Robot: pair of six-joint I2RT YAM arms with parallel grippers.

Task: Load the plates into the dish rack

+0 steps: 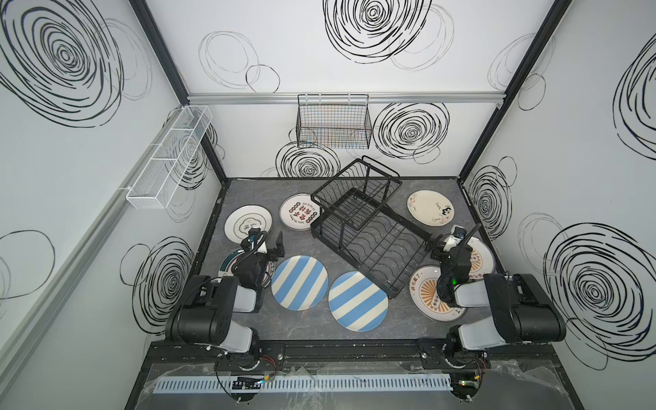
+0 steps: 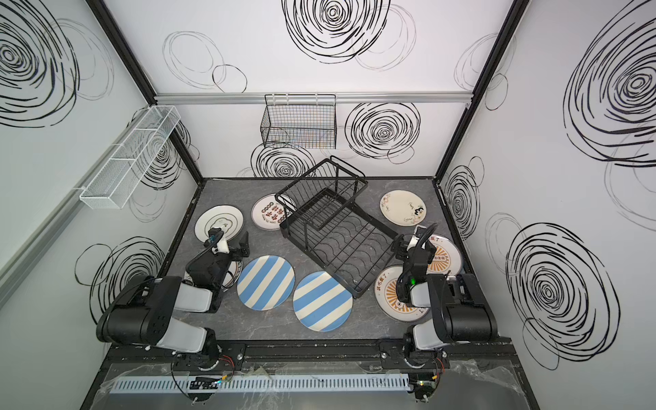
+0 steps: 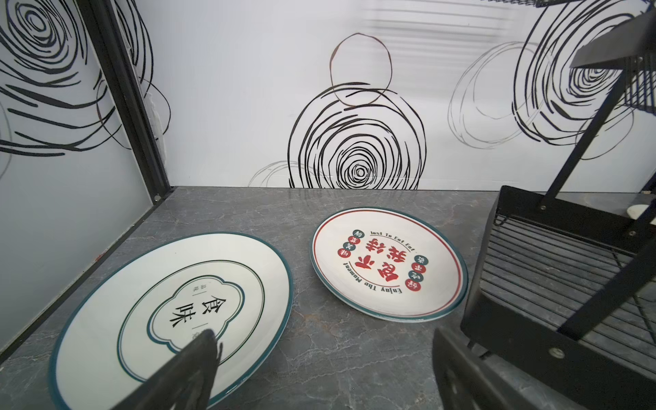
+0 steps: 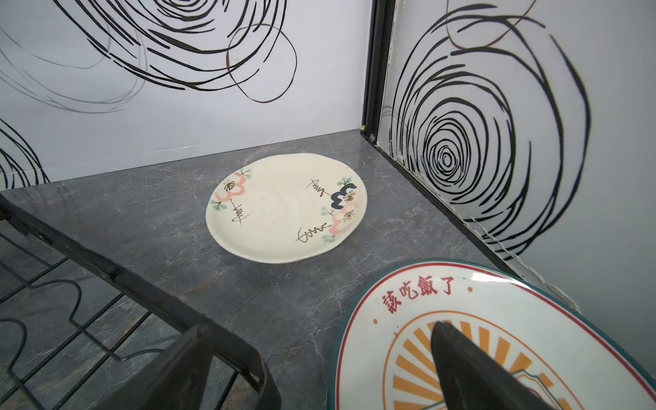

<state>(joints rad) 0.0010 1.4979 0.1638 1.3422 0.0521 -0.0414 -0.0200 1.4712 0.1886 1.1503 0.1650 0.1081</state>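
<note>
The black wire dish rack [image 1: 369,227] [image 2: 337,227] stands askew mid-table with nothing in it. Plates lie flat around it: two blue-striped [image 1: 299,282] [image 1: 357,301], two orange sunburst [image 1: 426,294] [image 4: 497,337], a floral one [image 4: 284,209], a red-character one [image 3: 387,262] and a cloud-emblem one [image 3: 170,312]. Another plate [image 1: 227,264] is mostly hidden under the left arm. My left gripper [image 3: 326,355] hangs open between the cloud-emblem plate and the rack. My right gripper [image 4: 319,355] is open, one finger over the rack's corner, the other over a sunburst plate.
A black grid basket [image 1: 333,122] hangs on the back wall and a long white mesh basket [image 1: 170,156] on the left wall. Black frame posts and patterned walls close in the grey marbled table [image 1: 284,330] on three sides.
</note>
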